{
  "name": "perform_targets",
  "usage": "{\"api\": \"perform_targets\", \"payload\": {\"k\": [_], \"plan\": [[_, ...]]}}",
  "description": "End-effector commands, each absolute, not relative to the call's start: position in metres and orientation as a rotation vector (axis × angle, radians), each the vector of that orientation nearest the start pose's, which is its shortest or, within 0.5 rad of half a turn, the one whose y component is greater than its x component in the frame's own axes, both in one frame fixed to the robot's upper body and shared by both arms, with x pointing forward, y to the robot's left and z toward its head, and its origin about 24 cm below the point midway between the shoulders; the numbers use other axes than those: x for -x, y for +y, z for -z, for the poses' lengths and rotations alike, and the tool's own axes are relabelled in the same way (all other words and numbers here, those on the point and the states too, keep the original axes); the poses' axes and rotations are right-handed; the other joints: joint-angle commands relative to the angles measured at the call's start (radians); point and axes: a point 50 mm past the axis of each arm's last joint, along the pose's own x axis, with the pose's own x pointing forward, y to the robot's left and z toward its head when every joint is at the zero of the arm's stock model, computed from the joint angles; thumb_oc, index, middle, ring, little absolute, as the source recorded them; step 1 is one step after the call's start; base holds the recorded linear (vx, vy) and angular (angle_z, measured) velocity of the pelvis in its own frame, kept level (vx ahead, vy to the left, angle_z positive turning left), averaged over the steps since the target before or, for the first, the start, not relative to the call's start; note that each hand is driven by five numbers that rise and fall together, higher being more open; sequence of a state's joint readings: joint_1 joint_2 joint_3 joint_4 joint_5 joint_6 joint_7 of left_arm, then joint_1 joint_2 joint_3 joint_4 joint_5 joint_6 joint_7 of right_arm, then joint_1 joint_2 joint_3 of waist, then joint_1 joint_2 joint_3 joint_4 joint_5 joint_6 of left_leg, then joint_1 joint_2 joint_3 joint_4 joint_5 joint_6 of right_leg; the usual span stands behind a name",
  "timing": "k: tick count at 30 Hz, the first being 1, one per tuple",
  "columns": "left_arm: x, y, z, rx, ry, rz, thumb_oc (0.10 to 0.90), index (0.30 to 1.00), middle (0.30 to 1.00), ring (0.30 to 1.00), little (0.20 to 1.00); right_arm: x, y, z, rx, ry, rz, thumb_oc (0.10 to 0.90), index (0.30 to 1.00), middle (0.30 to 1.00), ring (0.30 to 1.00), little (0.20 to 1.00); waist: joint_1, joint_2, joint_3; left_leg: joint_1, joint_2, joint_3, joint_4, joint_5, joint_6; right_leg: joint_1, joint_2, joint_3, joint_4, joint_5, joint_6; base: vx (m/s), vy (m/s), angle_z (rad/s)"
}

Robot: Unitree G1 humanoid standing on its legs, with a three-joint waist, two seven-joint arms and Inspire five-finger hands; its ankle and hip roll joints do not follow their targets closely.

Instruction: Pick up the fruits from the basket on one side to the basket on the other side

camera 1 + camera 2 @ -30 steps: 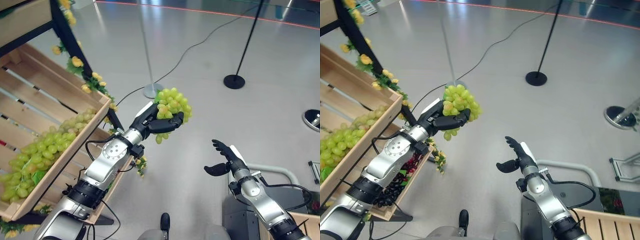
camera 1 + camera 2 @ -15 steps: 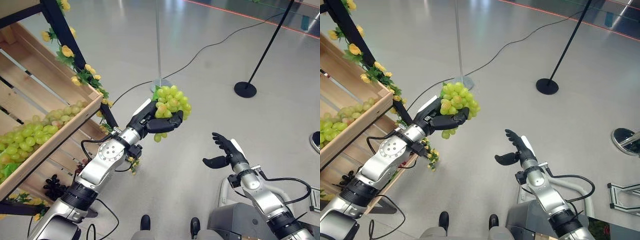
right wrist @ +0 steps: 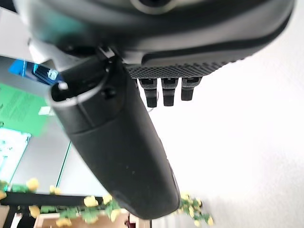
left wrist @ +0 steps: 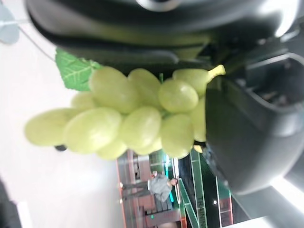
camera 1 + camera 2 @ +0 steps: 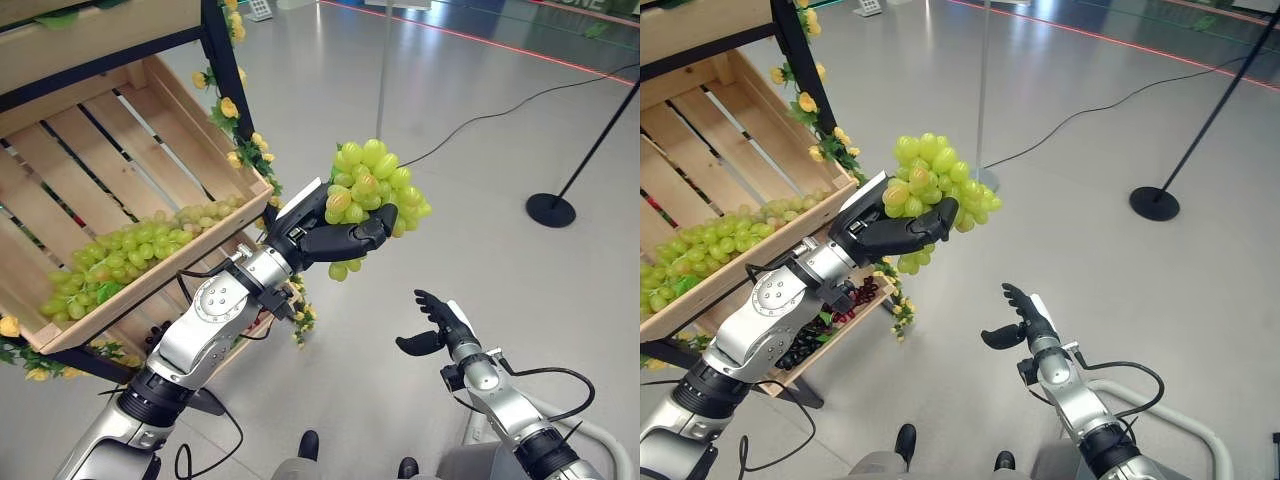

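Green grapes (image 5: 372, 190) sit clamped in my left robot hand (image 5: 322, 237), raised beside the wooden crate (image 5: 110, 190). Across the last second the camera swings and the left hand rises; the grip holds. My right robot hand (image 5: 436, 324) hangs open, empty. Transfer remains pending.

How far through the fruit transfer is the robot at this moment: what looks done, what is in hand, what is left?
Done: one bunch of green grapes is out of the wooden crate and in the air over the floor.
In hand: the left hand is curled round that bunch; the right hand is open and holds nothing.
Left: more green grapes lie in the crate, and the held bunch is not yet set down in the other basket.
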State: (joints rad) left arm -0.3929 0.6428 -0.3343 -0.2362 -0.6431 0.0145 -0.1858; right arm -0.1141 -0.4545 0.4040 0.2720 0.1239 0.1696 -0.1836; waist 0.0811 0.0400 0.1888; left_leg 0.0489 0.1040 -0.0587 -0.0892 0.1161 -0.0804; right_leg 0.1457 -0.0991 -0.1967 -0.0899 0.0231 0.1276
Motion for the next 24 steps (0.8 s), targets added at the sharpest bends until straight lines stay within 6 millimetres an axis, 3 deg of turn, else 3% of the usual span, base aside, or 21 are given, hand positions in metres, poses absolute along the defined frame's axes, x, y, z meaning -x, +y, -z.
{"api": "perform_targets", "payload": {"k": [1,5,7,8,9,11,12,13,14,15,17,18,19,20,21,24], "plan": [[-0.273,0.136,-0.221,0.017,-0.588,0.695,0.400,0.300,0.300,0.300,0.300,-0.271,-0.176,-0.008,0.467,0.222,-0.052,0.800,0.900,0.900,0.900,0.900,0.023,-0.039,-0.093,0.018,0.003,0.005,0.002,-0.049,-0.021,0.027,-0.024,-0.034,0.004,-0.012,-0.013,0.01,-0.044,0.16],[-0.275,0.136,-0.209,0.027,-0.528,0.707,0.400,0.300,0.300,0.300,0.300,-0.278,-0.177,-0.016,0.476,0.185,-0.052,0.800,0.900,0.900,0.900,0.900,0.026,-0.041,-0.094,0.030,0.000,-0.012,0.002,-0.047,-0.013,0.020,-0.009,-0.018,0.065,-0.052,-0.023,0.02,-0.043,0.07],[-0.276,0.133,-0.207,0.013,-0.523,0.744,0.400,0.300,0.300,0.300,0.300,-0.277,-0.187,-0.027,0.471,0.148,-0.020,0.800,0.900,0.900,0.900,0.900,0.004,-0.041,-0.075,-0.023,-0.017,-0.080,0.096,-0.051,0.007,-0.039,-0.007,0.070,0.240,-0.105,-0.030,-0.01,-0.061,0.11],[-0.276,0.133,-0.205,0.015,-0.519,0.774,0.400,0.300,0.300,0.300,0.300,-0.275,-0.194,-0.031,0.462,0.128,0.013,0.800,0.900,0.900,0.900,0.900,-0.017,-0.045,-0.055,-0.060,-0.023,-0.107,0.139,-0.057,0.013,-0.072,0.019,0.129,0.273,-0.119,-0.046,-0.05,-0.144,0.70],[-0.279,0.135,-0.198,0.025,-0.511,0.793,0.400,0.300,0.300,0.300,0.300,-0.274,-0.198,-0.028,0.456,0.133,0.045,0.800,0.900,0.900,0.900,0.900,-0.027,-0.048,-0.041,-0.076,-0.021,-0.104,0.134,-0.050,0.010,-0.069,0.034,0.134,0.249,-0.117,-0.066,-0.10,-0.142,1.26],[-0.282,0.132,-0.185,0.045,-0.493,0.778,0.400,0.300,0.300,0.300,0.300,-0.274,-0.202,-0.023,0.442,0.159,0.037,0.800,0.900,0.900,0.900,0.900,-0.029,-0.052,-0.028,-0.070,-0.007,-0.093,0.082,0.012,-0.002,-0.051,0.030,0.121,0.198,-0.077,-0.055,-0.13,-0.031,1.35],[-0.280,0.126,-0.181,0.058,-0.496,0.777,0.400,0.300,0.300,0.300,0.300,-0.276,-0.205,-0.025,0.433,0.152,0.027,0.800,0.900,0.900,0.900,0.900,-0.033,-0.050,-0.016,-0.086,0.003,-0.103,0.043,0.103,-0.021,-0.033,0.053,0.166,0.138,-0.042,-0.050,-0.18,0.056,0.70],[-0.281,0.125,-0.183,0.051,-0.509,0.776,0.400,0.300,0.300,0.300,0.300,-0.277,-0.212,-0.029,0.452,0.135,0.024,0.800,0.900,0.900,0.900,0.900,-0.041,-0.057,-0.013,-0.100,0.007,-0.069,0.056,0.084,-0.025,-0.023,0.046,0.165,0.103,-0.031,-0.051,-0.25,0.071,0.49],[-0.282,0.125,-0.182,0.056,-0.519,0.798,0.400,0.300,0.300,0.300,0.300,-0.276,-0.220,-0.030,0.461,0.132,0.047,0.800,0.900,0.900,0.900,0.900,-0.065,-0.067,-0.022,-0.105,0.034,0.034,0.116,0.073,-0.030,-0.028,0.033,0.134,0.084,-0.016,-0.051,-0.26,0.112,0.62],[-0.283,0.125,-0.183,0.071,-0.527,0.816,0.400,0.300,0.300,0.300,0.300,-0.274,-0.227,-0.033,0.469,0.128,0.069,0.800,0.900,0.900,0.900,0.900,-0.086,-0.076,-0.031,-0.097,0.047,0.073,0.166,0.060,-0.030,-0.034,0.022,0.114,0.069,-0.005,-0.054,-0.23,0.105,0.67],[-0.283,0.126,-0.183,0.093,-0.526,0.807,0.400,0.300,0.300,0.300,0.300,-0.273,-0.237,-0.037,0.474,0.128,0.088,0.800,0.900,0.900,0.900,0.900,-0.106,-0.092,-0.037,-0.097,0.014,0.068,0.315,0.003,-0.023,-0.047,0.004,0.103,0.058,0.007,-0.057,-0.18,0.135,0.74],[-0.282,0.125,-0.181,0.106,-0.517,0.793,0.400,0.300,0.300,0.300,0.300,-0.272,-0.238,-0.036,0.465,0.130,0.087,0.800,0.900,0.900,0.900,0.900,-0.115,-0.086,-0.039,-0.074,-0.008,0.067,0.300,-0.040,-0.008,-0.058,0.004,0.110,0.067,0.006,-0.053,-0.11,0.199,0.50],[-0.283,0.123,-0.181,0.103,-0.510,0.790,0.400,0.300,0.300,0.300,0.300,-0.270,-0.238,-0.034,0.450,0.133,0.088,0.800,0.900,0.900,0.900,0.900,-0.136,-0.070,-0.051,-0.009,-0.014,0.099,0.193,-0.083,0.006,-0.065,0.013,0.109,0.071,0.005,-0.044,-0.04,0.222,0.21],[-0.284,0.121,-0.182,0.091,-0.511,0.800,0.400,0.300,0.300,0.300,0.300,-0.266,-0.238,-0.031,0.447,0.138,0.099,0.800,0.900,0.900,0.900,0.900,-0.153,-0.057,-0.059,0.039,0.002,0.148,0.088,-0.080,0.006,-0.062,0.018,0.100,0.070,0.000,-0.038,-0.04,0.249,0.31],[-0.288,0.117,-0.187,0.089,-0.502,0.831,0.400,0.300,0.300,0.300,0.300,-0.258,-0.237,-0.021,0.434,0.165,0.134,0.800,0.900,0.900,0.900,0.900,-0.168,-0.048,-0.084,0.056,-0.005,0.136,0.002,-0.073,0.002,-0.061,0.017,0.093,0.053,0.013,-0.027,-0.05,0.178,0.33],[-0.285,0.111,-0.195,0.066,-0.513,0.868,0.400,0.300,0.300,0.300,0.300,-0.253,-0.233,-0.014,0.400,0.193,0.162,0.800,0.900,0.900,0.900,0.900,-0.158,-0.044,-0.093,0.064,-0.040,0.070,0.002,-0.104,0.018,-0.074,0.003,0.108,0.058,0.013,-0.006,-0.05,0.098,0.32]]}}
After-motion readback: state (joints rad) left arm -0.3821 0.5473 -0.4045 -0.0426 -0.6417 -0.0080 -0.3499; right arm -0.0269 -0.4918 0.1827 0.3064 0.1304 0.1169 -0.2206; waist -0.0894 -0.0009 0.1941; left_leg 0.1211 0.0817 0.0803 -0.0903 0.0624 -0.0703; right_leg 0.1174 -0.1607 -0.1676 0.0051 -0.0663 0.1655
